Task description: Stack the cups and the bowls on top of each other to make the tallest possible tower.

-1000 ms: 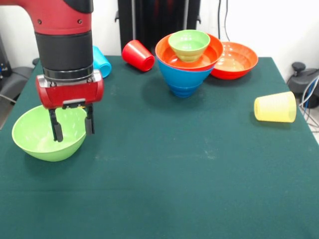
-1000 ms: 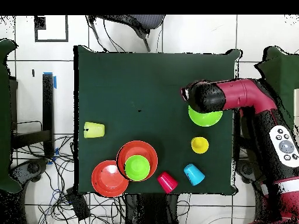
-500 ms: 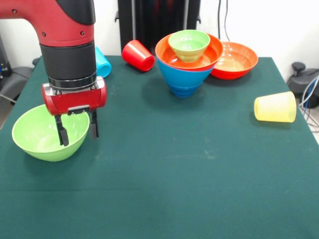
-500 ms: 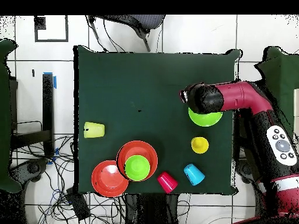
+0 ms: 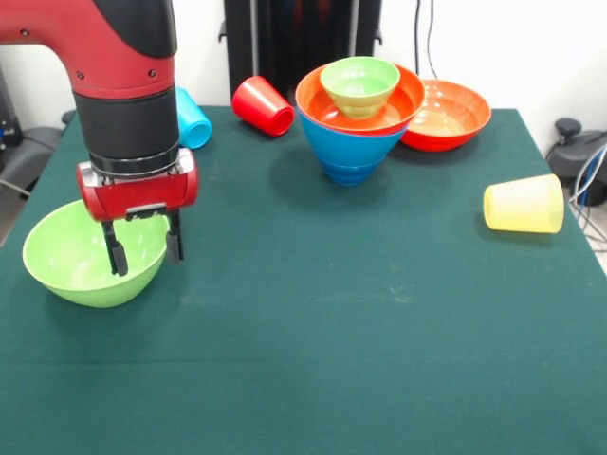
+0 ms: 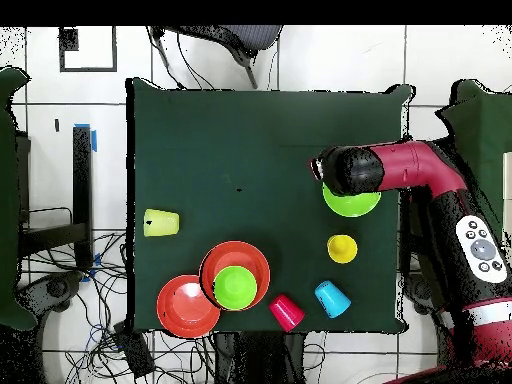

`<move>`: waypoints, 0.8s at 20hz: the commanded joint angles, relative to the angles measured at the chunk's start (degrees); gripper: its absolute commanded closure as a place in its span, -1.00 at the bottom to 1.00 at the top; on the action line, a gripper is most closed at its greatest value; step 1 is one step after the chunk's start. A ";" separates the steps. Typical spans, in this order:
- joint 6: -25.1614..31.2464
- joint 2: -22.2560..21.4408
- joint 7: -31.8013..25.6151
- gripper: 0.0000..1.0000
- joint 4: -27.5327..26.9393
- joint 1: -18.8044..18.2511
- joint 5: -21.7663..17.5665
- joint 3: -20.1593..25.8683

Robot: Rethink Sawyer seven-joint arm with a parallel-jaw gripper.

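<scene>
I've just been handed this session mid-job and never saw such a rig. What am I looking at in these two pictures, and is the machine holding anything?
It is one red and black robot arm with a two-fingered gripper. One picture looks across the green table; the other looks straight down. The gripper is open, above the table just in front of the big green bowl, both fingers outside it; nothing is lifted. The tower is a small green bowl in an orange-red one in a blue one. Beside it sits another orange-red bowl. A red cup, a light blue cup and a ribbed pale yellow cup lie tipped over. The overhead view also shows a yellow cup.
</scene>
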 commanded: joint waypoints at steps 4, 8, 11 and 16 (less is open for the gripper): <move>9.97 3.12 -16.69 -1.00 -5.36 4.57 -2.94 -7.01; 10.43 4.01 -15.40 -1.00 -5.07 4.94 -2.54 -7.95; 10.43 5.39 -14.70 -1.00 -4.63 4.61 -1.34 -8.07; 10.55 4.75 -13.26 -1.00 -2.50 4.30 -0.30 -8.08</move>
